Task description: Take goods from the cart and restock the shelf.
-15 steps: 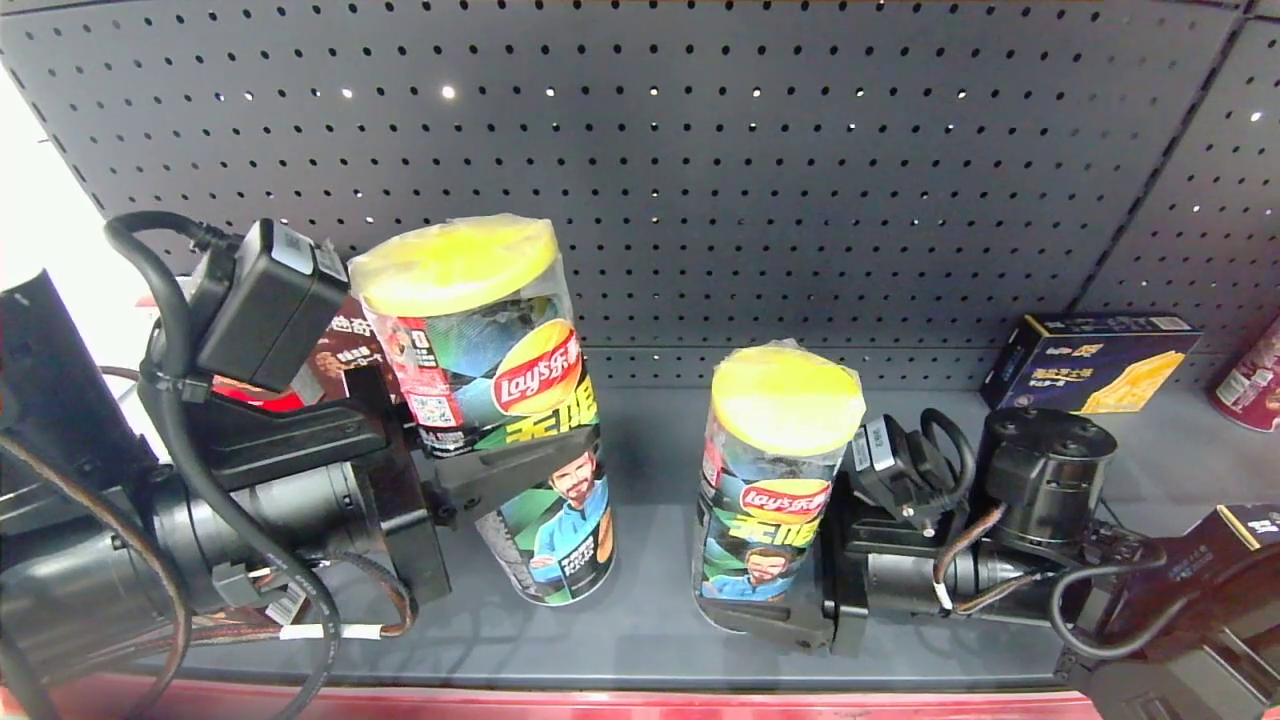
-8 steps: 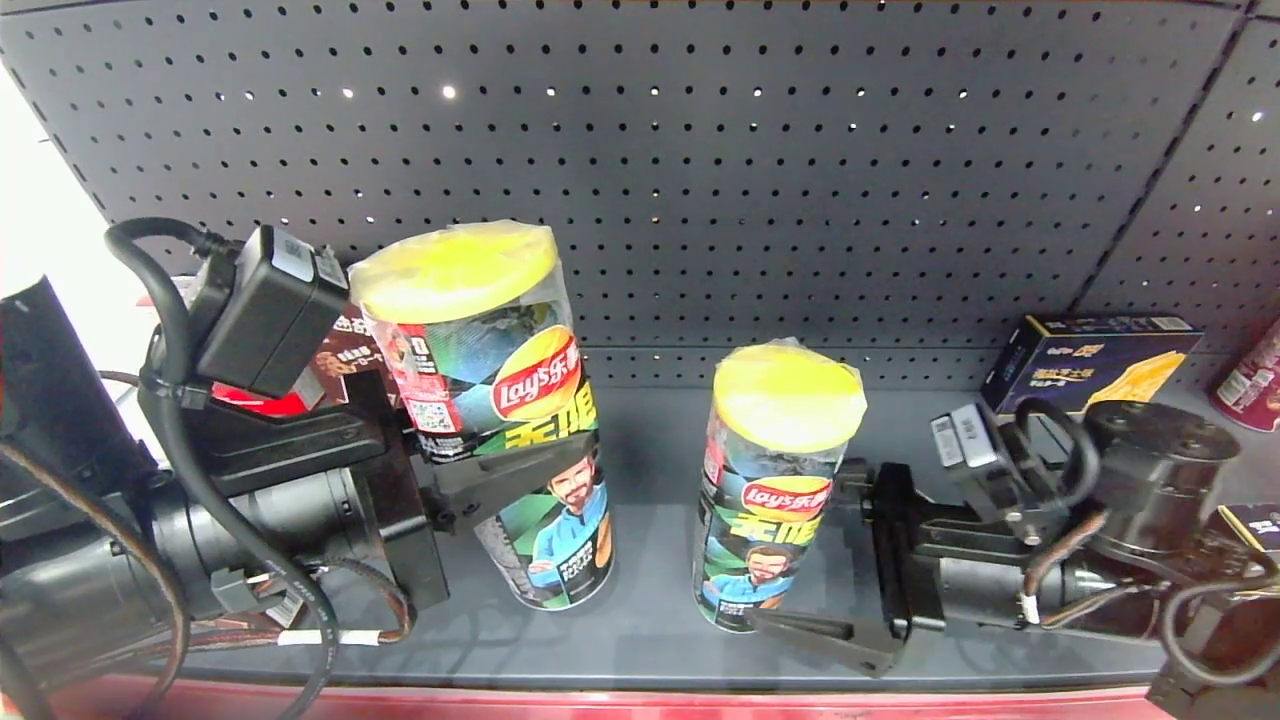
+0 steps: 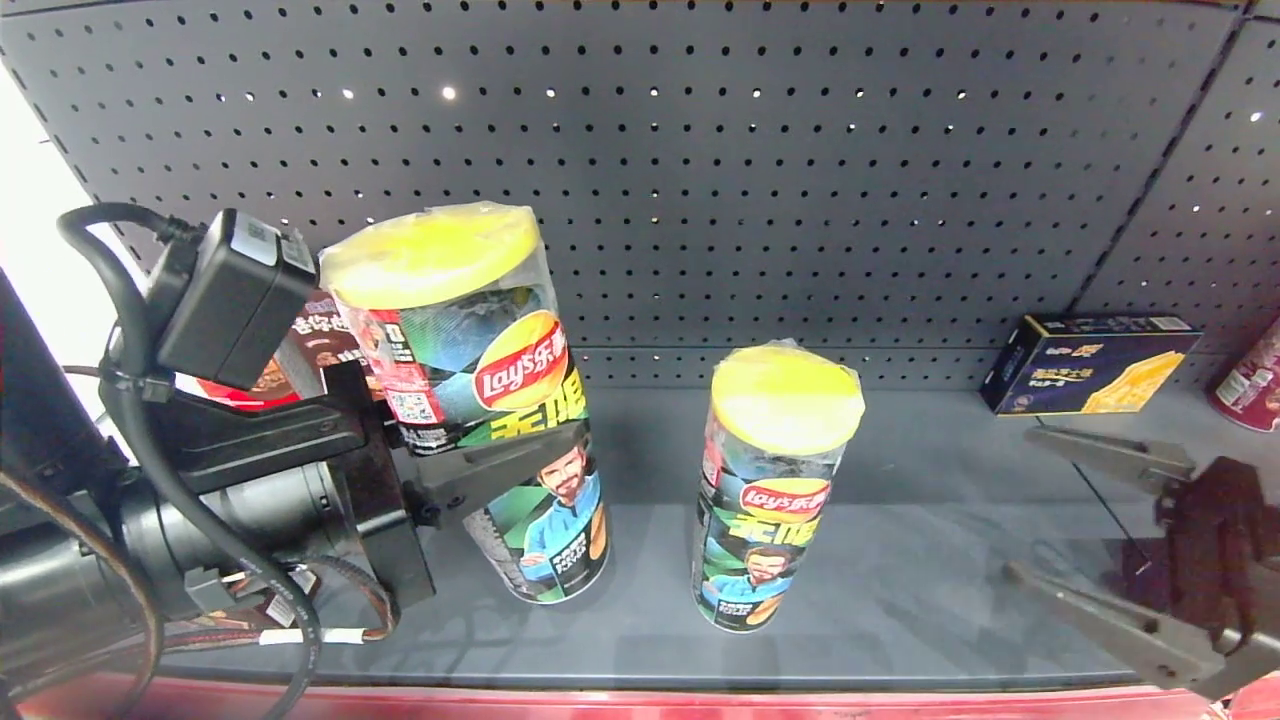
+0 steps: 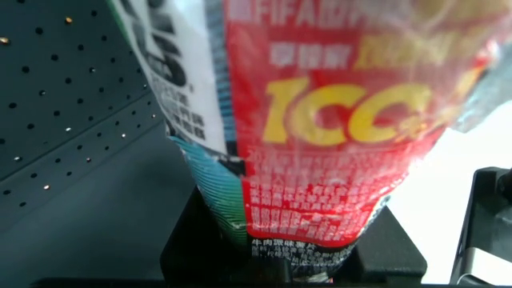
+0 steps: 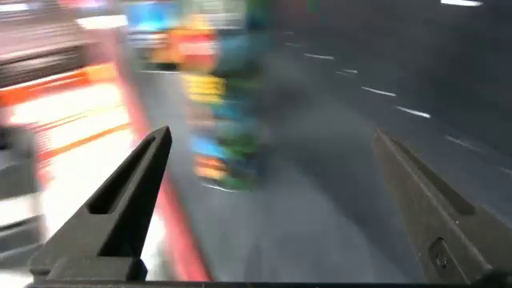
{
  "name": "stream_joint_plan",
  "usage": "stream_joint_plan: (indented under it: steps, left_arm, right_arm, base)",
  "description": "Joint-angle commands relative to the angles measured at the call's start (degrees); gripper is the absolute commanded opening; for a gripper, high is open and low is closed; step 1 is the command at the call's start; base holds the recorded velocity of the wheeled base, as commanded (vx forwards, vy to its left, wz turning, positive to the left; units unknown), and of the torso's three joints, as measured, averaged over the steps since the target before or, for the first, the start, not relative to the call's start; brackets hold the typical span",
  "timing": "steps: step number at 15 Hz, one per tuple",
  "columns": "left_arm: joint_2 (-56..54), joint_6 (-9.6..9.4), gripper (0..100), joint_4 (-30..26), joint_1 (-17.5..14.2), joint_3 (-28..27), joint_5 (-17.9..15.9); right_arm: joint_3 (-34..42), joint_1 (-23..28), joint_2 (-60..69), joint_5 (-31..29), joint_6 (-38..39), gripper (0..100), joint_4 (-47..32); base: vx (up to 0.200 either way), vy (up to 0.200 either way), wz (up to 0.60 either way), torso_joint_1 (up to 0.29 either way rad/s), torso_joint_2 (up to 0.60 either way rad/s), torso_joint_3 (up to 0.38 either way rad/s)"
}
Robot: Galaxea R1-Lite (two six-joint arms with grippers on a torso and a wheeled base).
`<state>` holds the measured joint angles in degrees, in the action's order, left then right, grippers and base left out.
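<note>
A dark blue box (image 3: 1090, 362) with a yellow picture on its face lies flat at the foot of the grey pegboard panel (image 3: 700, 180) rising behind it. Just right of the box stands a red can (image 3: 1250, 385), cut off by the view's edge. Well to the box's left, a brown-and-red packet (image 3: 320, 345) sits by the same panel.

We see a dark grey pegboard panel (image 3: 760, 170) rising behind the shelf (image 3: 920, 500), and a few of its small holes let pinpoints of light through. A horizontal seam (image 3: 850, 349) crosses the panel low down. On the right a slanting upright (image 3: 1155, 165) divides it from the next panel. The shelf is flat matt grey, edged in front by a red strip (image 3: 640, 704). Past the panel's left edge we see white glare (image 3: 35, 190).
</note>
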<state>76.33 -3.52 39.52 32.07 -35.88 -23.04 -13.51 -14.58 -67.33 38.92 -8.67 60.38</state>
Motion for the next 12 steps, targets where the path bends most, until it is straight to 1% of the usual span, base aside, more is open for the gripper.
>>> stream_joint_plan:
  steps: [1, 2, 3, 4, 5, 7, 9, 10, 11, 12]
  left_arm:
    - [-1.00, 0.01, 0, 0.03, 0.01, 0.02, 0.01]
    - [-1.18, 0.18, 0, 0.03, 0.01, 0.02, -0.08]
    - [-1.35, 0.62, 0, 0.03, 0.01, 0.11, -0.08]
    - [-1.35, 0.71, 0, 0.03, 0.01, -0.07, -0.08]
    - [-1.35, 0.62, 0, 0.03, 0.01, -0.16, -0.08]
    - [-1.35, 0.62, 0, 0.03, 0.09, -0.51, -0.08]
    - [-1.35, 0.53, 0, 0.03, 0.09, -0.69, -0.16]
    - [-1.35, 0.45, 0, 0.03, 0.18, -0.60, -0.16]
    - [-1.35, 0.36, 0, 0.03, 0.18, -0.69, -0.25]
    - [-1.35, 0.36, 0, 0.03, 0.18, -0.60, -0.25]
  right_arm:
    - [1.20, 8.25, 14.95, -9.74, 3.31, 100, -6.50]
    - [1.47, 9.04, 18.29, -13.88, 4.80, 100, -9.40]
    - [1.73, 9.66, 22.77, -18.97, 5.68, 100, -13.89]
    - [1.82, 9.75, 27.78, -24.07, 5.68, 100, -20.04]
    - [1.73, 9.48, 32.52, -27.50, 5.68, 100, -26.01]
    - [1.29, 9.83, 43.07, -30.22, 5.77, 100, -39.37]
    - [1.64, 10.19, 53.00, -31.72, 5.77, 100, -50.62]
    - [1.64, 10.19, 59.42, -33.56, 5.77, 100, -58.53]
    - [1.82, 10.27, 62.23, -36.46, 5.86, 100, -63.46]
    - [1.73, 10.89, 62.23, -40.95, 6.03, 100, -63.98]
  base:
    - [0.000, 0.000, 0.00, 0.000, 0.00, 0.000]
    - [0.000, 0.000, 0.00, 0.000, 0.00, 0.000]
    - [0.000, 0.000, 0.00, 0.000, 0.00, 0.000]
    - [0.000, 0.000, 0.00, 0.000, 0.00, 0.000]
    - [0.000, 0.000, 0.00, 0.000, 0.00, 0.000]
    - [0.000, 0.000, 0.00, 0.000, 0.00, 0.000]
    - [0.000, 0.000, 0.00, 0.000, 0.00, 0.000]
    - [0.000, 0.000, 0.00, 0.000, 0.00, 0.000]
    - [0.000, 0.000, 0.00, 0.000, 0.00, 0.000]
    - [0.000, 0.000, 0.00, 0.000, 0.00, 0.000]
